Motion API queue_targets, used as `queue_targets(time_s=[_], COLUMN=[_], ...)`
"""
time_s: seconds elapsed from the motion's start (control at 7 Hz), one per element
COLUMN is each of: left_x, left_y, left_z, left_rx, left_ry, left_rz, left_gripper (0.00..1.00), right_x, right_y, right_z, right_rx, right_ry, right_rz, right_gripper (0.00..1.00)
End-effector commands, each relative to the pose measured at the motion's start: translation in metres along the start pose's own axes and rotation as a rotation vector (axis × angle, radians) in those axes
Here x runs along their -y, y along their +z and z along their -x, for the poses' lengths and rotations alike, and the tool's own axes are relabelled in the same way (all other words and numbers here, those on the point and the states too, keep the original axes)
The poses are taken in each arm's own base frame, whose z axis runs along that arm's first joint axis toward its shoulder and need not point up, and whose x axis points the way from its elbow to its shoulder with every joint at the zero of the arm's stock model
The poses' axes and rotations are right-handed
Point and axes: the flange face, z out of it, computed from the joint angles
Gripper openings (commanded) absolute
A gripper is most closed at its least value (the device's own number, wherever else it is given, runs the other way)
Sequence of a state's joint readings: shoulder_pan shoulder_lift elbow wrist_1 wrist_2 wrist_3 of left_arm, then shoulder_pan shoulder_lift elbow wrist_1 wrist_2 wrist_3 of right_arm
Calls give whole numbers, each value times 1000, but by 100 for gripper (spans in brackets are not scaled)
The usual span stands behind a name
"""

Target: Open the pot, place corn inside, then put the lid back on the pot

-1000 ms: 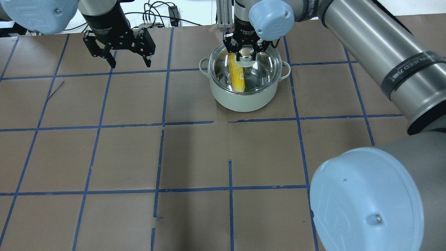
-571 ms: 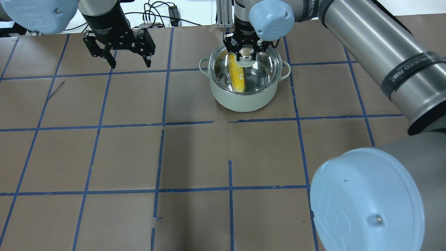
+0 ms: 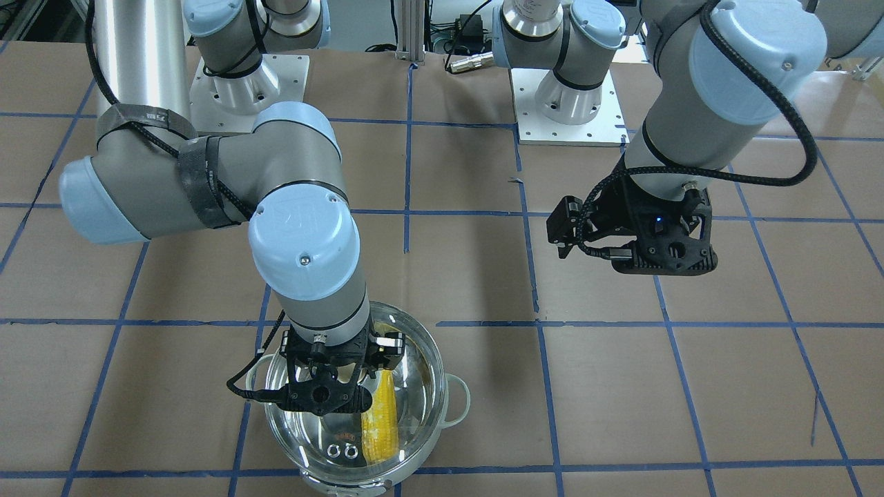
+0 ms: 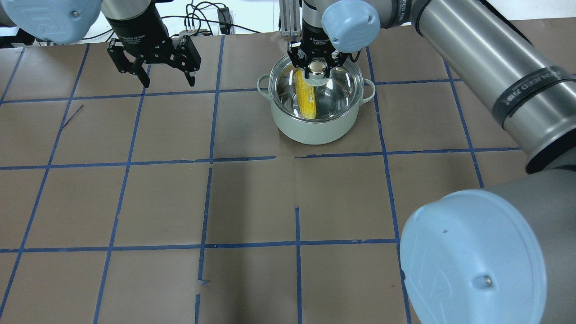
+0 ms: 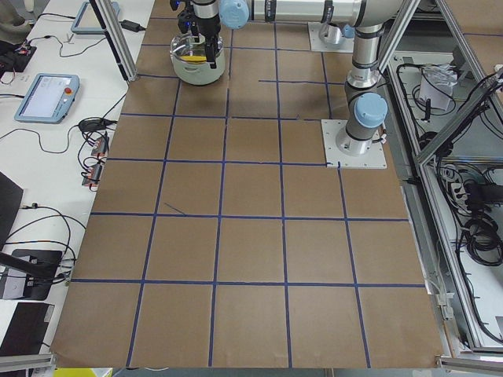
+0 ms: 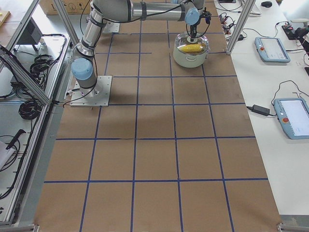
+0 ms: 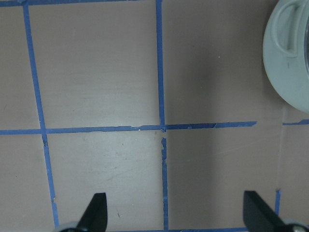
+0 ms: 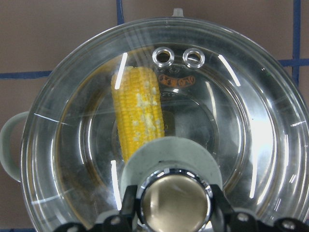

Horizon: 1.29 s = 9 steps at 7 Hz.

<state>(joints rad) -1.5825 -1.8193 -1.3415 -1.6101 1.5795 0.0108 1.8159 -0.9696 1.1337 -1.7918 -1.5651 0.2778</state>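
The pot (image 4: 315,130) is pale green outside and shiny steel inside, and stands at the table's far centre. The yellow corn (image 4: 306,99) lies inside it, seen through the clear glass lid (image 4: 344,87) that covers the pot's mouth. My right gripper (image 4: 317,67) is shut on the lid's cream, steel-topped knob (image 8: 174,198); the wrist view shows its fingers (image 8: 128,208) pressed on both sides of the knob. The corn (image 8: 137,116) lies under the glass there. My left gripper (image 4: 169,84) is open and empty above the table, left of the pot.
The table is brown paper with a blue tape grid (image 4: 209,159). The left wrist view shows the pot's handle and wall (image 7: 289,53) at its top right corner. Cables and a metal post (image 4: 288,18) lie beyond the table's far edge.
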Motion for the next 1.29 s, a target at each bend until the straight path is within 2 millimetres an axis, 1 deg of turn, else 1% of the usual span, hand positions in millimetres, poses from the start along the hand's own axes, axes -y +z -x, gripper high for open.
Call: queue_targets(time_s=[0.0,0.14,0.29,0.43,0.57,0.71,0.86,1.0,1.14], left_x=[0,0,1,1,1,2,1,1,1], left_y=[0,0,2,2,-1,-3,1,2,1], left_z=[0,0,1,2,1,1,1,1,2], left_rx=[1,1,0,0,1,-1,-1,0,0], left_ry=[0,0,0,-3,-1,-3,-3,-1,-1], left_rz=[0,0,1,0,-6,-8,0,0,-2], left_gripper=[100,100,100,100,100,100,100,100,100], right_x=[2,2,6,-15,-28,-51,-84,-115,-130], right_y=[-1,-5,-30,-65,-85,-101,-104,-111,-128], right_z=[-2,-2,-9,-26,-65,-102,-129,-142,-149], right_rx=[-6,-3,9,-13,-25,-15,-7,-6,-17], right_ry=[3,-1,-11,-84,-156,-144,-174,-164,-161], right_rz=[-5,-12,-37,19,81,87,96,99,84], right_gripper=[99,100,100,100,100,100,100,100,100])
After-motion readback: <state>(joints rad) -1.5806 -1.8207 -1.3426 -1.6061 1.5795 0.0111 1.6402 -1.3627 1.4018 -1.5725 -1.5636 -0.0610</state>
